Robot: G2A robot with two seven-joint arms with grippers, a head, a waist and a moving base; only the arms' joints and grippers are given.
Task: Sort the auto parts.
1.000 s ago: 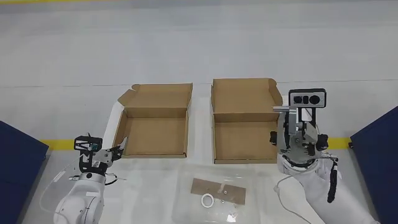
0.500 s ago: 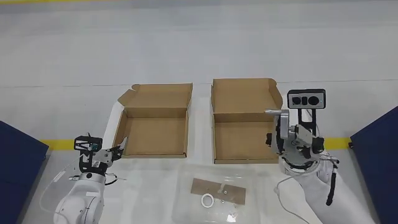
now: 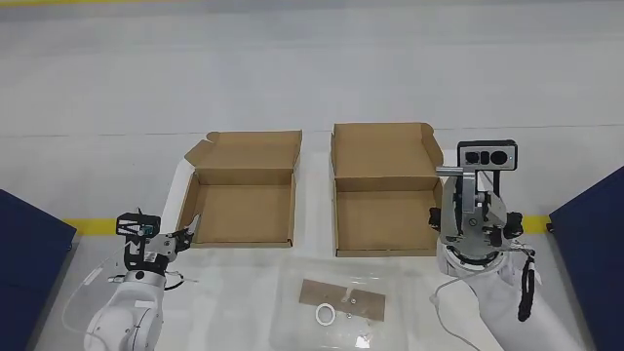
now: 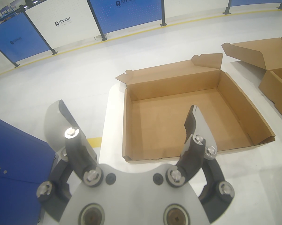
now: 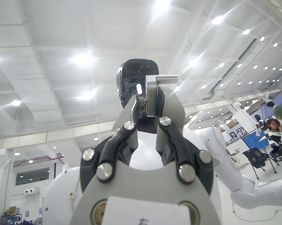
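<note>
My right gripper (image 5: 147,103) points upward and is shut on a small silver metal bracket (image 5: 155,87) with a short cylindrical pin on top. From above, that gripper (image 3: 462,187) and the bracket (image 3: 454,170) hang beside the right cardboard box (image 3: 383,216), near its right wall. At the table's left, just outside the left cardboard box (image 3: 244,205), my left gripper (image 3: 185,236) stands open and holds nothing. The left wrist view has the left gripper (image 4: 126,111) facing that same bare box (image 4: 190,118).
A clear plastic tray (image 3: 292,297) at the table's front middle holds a cardboard piece (image 3: 341,298), a white ring (image 3: 325,315) and small parts. Both boxes have raised lid flaps at the back. Blue barriers stand at the far left and right.
My right gripper with the bracket tilted left toward the right box, then swung back to the right and more upright. The left arm has not moved.
</note>
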